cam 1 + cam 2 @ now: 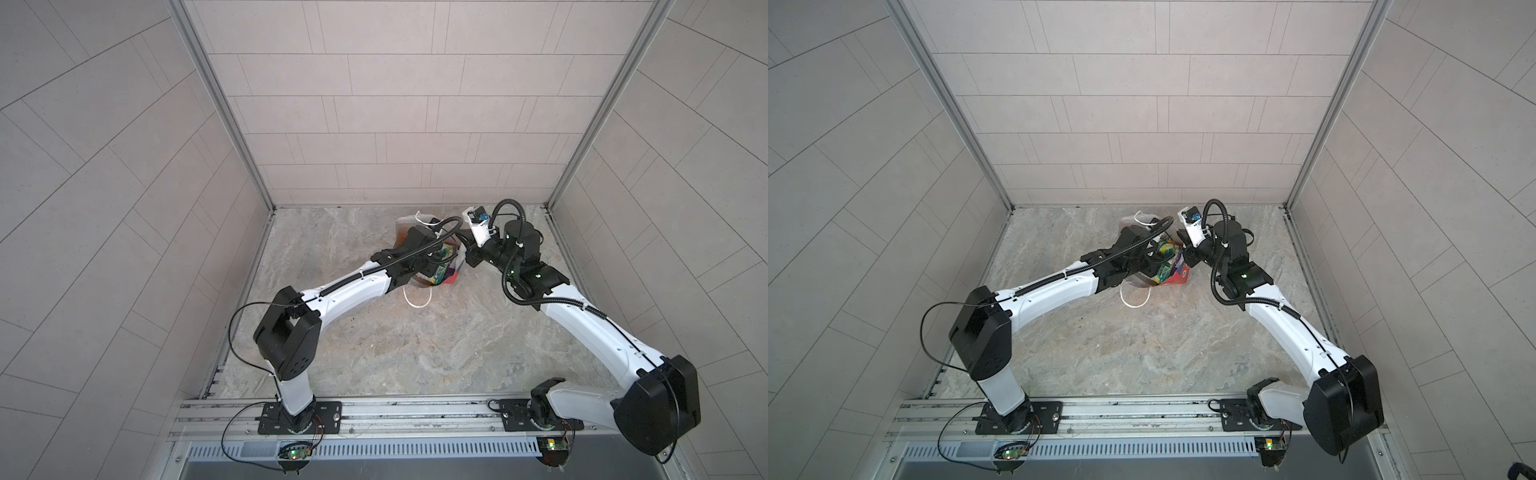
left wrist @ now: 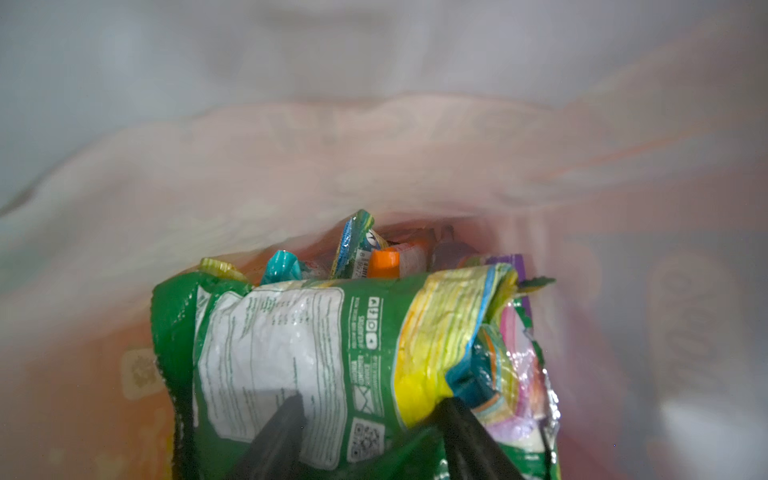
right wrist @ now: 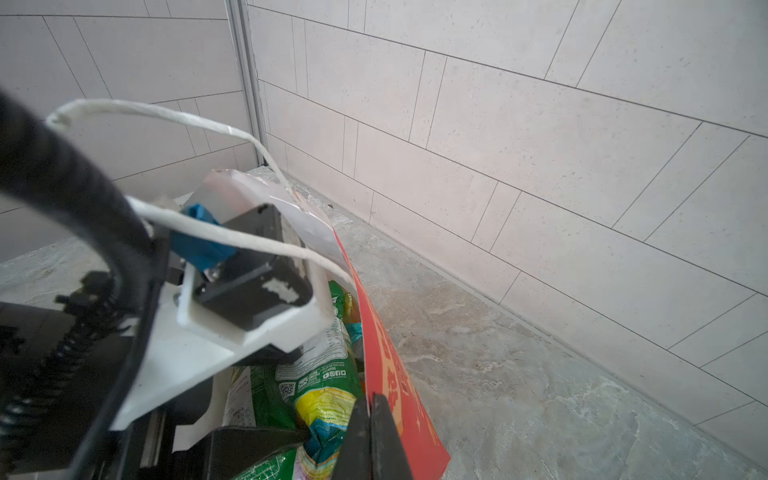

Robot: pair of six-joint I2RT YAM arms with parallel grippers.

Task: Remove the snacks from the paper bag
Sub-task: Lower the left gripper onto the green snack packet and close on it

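The red paper bag (image 1: 452,279) (image 1: 1178,276) stands on the marble table with its mouth open. Inside it, my left gripper (image 2: 370,405) has its two fingers apart. Their tips rest on a green snack packet (image 2: 291,353) with a white label, whose fold bulges between them. Behind that packet lie orange (image 2: 384,264), teal (image 2: 282,266) and purple (image 2: 505,262) snacks. My right gripper (image 3: 369,401) is shut on the bag's red wall (image 3: 386,365) at the rim, holding it outward. The green packet (image 3: 328,374) also shows just inside that wall.
One white cord handle (image 1: 417,299) lies on the table in front of the bag; the other cord handle (image 3: 166,112) loops over my left wrist camera (image 3: 249,282). Tiled walls (image 1: 374,124) close the back and sides. An aluminium rail (image 1: 395,409) runs along the front.
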